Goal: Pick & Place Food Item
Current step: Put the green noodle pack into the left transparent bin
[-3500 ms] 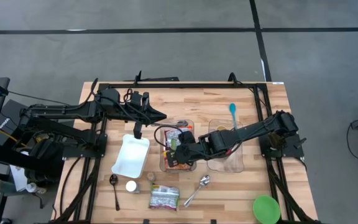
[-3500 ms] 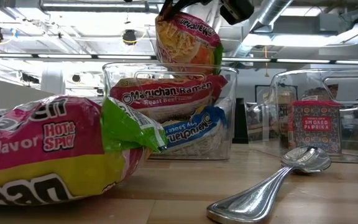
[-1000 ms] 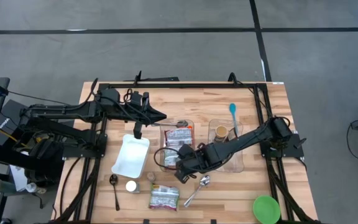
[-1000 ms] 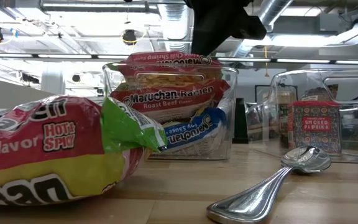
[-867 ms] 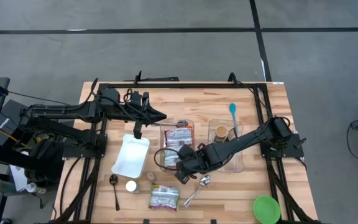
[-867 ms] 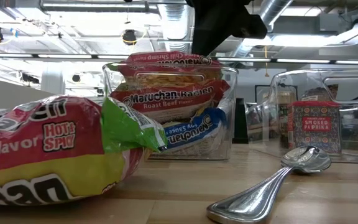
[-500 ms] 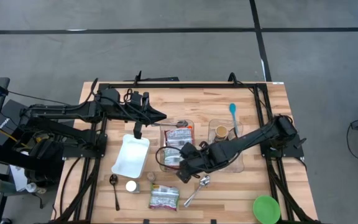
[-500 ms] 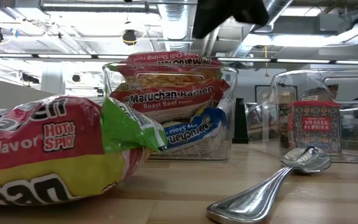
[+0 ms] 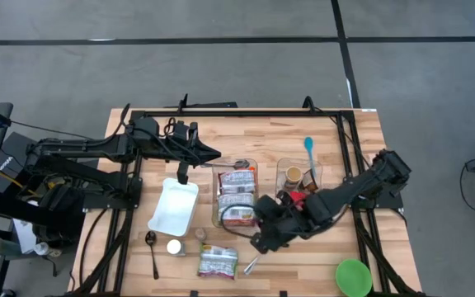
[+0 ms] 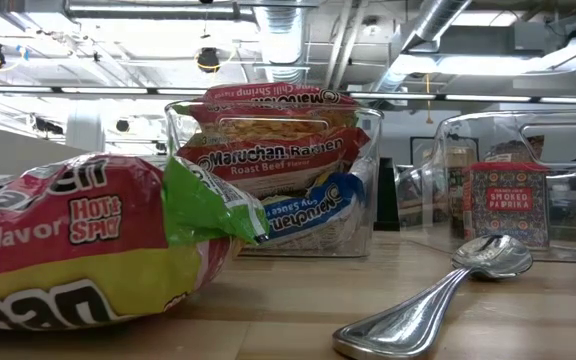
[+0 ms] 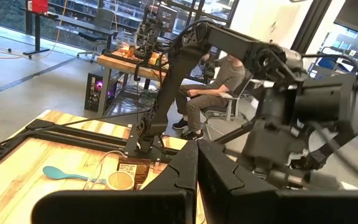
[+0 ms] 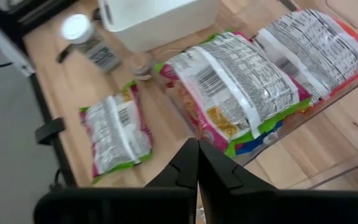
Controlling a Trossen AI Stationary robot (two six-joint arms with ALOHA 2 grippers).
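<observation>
A clear bin (image 9: 236, 200) at the table's middle holds stacked ramen packets (image 12: 241, 87); the top one (image 10: 268, 100) lies flat on the pile. Another ramen packet (image 9: 218, 261) lies on the wood near the front edge, large at the left of the low view (image 10: 88, 250). My right gripper (image 9: 254, 245) hovers shut and empty above the table between the bin and the metal spoon, slanting down; in its wrist view its fingers (image 12: 196, 149) meet. My left gripper (image 9: 218, 155) waits shut, held level at the far left, fingers (image 11: 197, 155) together.
A white tray (image 9: 174, 206), a small jar (image 9: 175, 247) and a dark spoon (image 9: 152, 247) lie left of the bin. A metal spoon (image 10: 438, 300) lies right of the loose packet. A second clear bin (image 9: 299, 186) holds spice tins; a blue spoon (image 9: 309, 148) is beyond, and a green bowl (image 9: 354, 277) is near the table's near right corner.
My right gripper has risen from just above the ramen bin and drawn back toward the table's near edge and a little right, leaving the low view. It has let go of a ramen packet and shut again. That packet now lies on top of the pile in the bin.
</observation>
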